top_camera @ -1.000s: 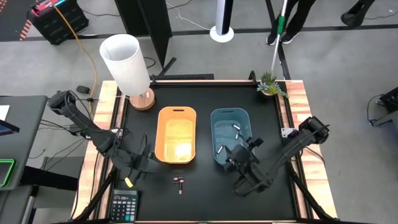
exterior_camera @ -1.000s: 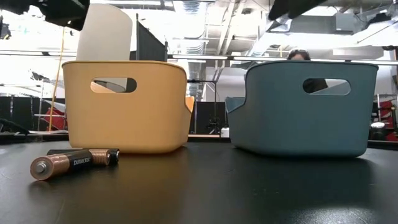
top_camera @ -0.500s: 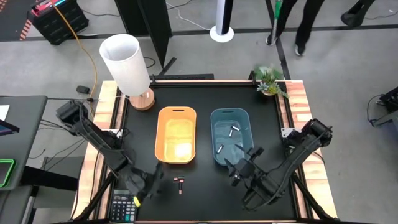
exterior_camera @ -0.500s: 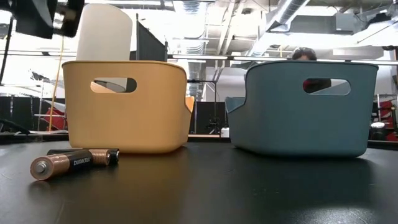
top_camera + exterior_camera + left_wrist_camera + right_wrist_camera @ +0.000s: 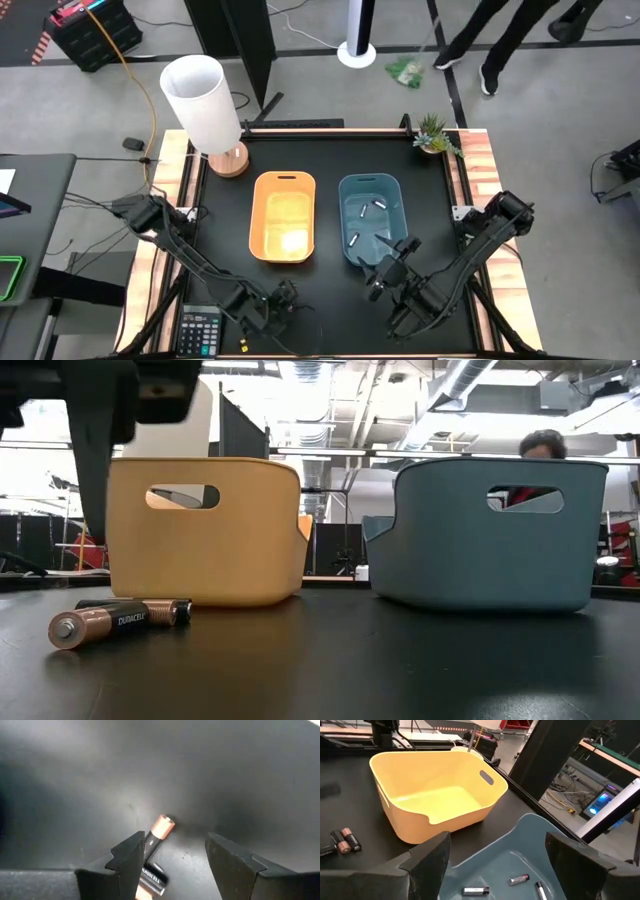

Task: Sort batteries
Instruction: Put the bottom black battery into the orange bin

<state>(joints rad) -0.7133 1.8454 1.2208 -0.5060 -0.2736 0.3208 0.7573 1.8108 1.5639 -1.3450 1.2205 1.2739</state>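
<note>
Left gripper (image 5: 283,297) hung low at bottom centre of the high view, directly over three dark batteries (image 5: 120,622) with copper ends. Fingers (image 5: 127,862) spread wide, straddling that group in the left wrist view without touching. Same three (image 5: 152,870) lay close together on the black table (image 5: 330,290), lower left of the low view, just in front of the orange bin (image 5: 284,216). Also seen at far left edge of the right wrist view (image 5: 344,840).

Right gripper (image 5: 385,275) hovered at lower centre-right of the high view, just below the blue bin (image 5: 371,220), fingers (image 5: 432,865) spread apart and holding nothing. Several silver batteries (image 5: 365,208) lay scattered inside the blue bin; three of them (image 5: 519,880) visible on its floor at bottom centre of the right wrist view. Orange bin looked empty from above.

Bins stood side by side mid-table, orange left, blue right. White lamp (image 5: 205,105) at upper left corner, small plant (image 5: 435,135) at upper right corner, calculator (image 5: 200,330) at lower left edge. A person's legs (image 5: 495,45) crossed the floor at top right of the high view.
</note>
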